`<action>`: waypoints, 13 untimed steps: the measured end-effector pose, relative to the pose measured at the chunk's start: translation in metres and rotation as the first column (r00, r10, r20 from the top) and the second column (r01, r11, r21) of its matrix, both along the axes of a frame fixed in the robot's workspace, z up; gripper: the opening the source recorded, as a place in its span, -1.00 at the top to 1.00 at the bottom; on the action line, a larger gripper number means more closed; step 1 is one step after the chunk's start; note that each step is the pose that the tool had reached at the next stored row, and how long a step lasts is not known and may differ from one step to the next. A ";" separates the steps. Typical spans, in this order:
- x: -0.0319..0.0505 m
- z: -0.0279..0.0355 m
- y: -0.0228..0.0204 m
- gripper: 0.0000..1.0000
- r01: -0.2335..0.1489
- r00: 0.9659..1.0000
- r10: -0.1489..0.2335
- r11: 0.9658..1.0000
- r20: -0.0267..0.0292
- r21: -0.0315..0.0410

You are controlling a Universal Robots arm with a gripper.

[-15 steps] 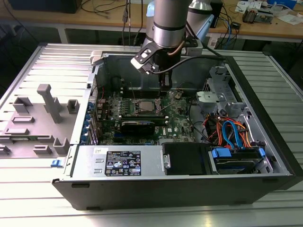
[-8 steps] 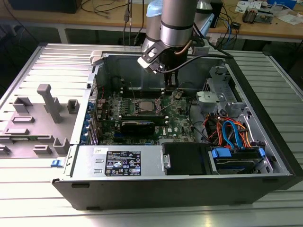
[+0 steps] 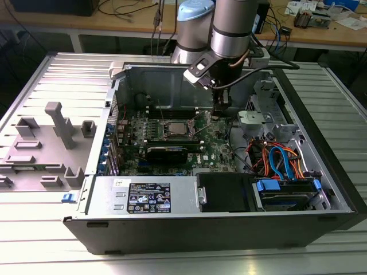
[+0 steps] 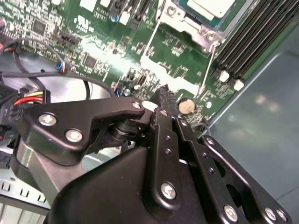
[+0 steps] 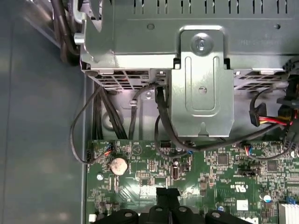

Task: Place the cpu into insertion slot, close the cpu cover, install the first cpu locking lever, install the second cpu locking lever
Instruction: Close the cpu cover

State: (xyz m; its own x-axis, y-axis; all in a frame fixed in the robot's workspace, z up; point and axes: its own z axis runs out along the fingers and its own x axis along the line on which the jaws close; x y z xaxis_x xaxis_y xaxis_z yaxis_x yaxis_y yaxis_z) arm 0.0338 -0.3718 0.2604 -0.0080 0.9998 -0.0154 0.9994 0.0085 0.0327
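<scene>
Exterior view: my pincer [image 3: 219,112] hangs over the green board [image 3: 215,150], closed tight on nothing that I can make out. The cpu [image 3: 175,127] lies flat in its socket, near my pincer toward the exterior view's left, not beneath it. In the second wrist view the cpu cover [image 4: 180,16] frames it, ahead of me.

The board [image 3: 172,140] is green; the cpu [image 4: 208,4] top is silver-grey; the pincer [image 4: 164,93] is black; the cables [image 3: 281,160] at the exterior view's lower right are blue and orange.
</scene>
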 end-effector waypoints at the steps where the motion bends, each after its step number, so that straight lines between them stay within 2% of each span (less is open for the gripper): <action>1: 0.0011 -0.0009 0.0001 0.79 -0.001 1.000 0.001 1.000 0.000 0.000; 2: 0.0018 -0.0023 0.0002 0.79 -0.001 1.000 0.001 1.000 -0.001 0.000; 5: 0.0020 -0.0121 0.0002 0.79 -0.002 1.000 0.002 1.000 -0.003 0.000; 8: -0.0007 -0.0127 0.0001 0.79 -0.002 1.000 0.002 1.000 -0.004 0.000; 9: -0.0030 -0.0128 0.0002 0.79 -0.002 1.000 0.002 1.000 -0.007 0.003; 13: -0.0086 -0.0127 0.0002 0.79 -0.002 1.000 0.002 1.000 -0.007 0.005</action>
State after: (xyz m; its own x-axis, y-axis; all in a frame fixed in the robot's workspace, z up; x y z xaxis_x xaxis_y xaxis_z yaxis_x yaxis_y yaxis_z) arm 0.0252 -0.3716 0.2477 -0.0100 0.9999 -0.0104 0.9996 0.0103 0.0254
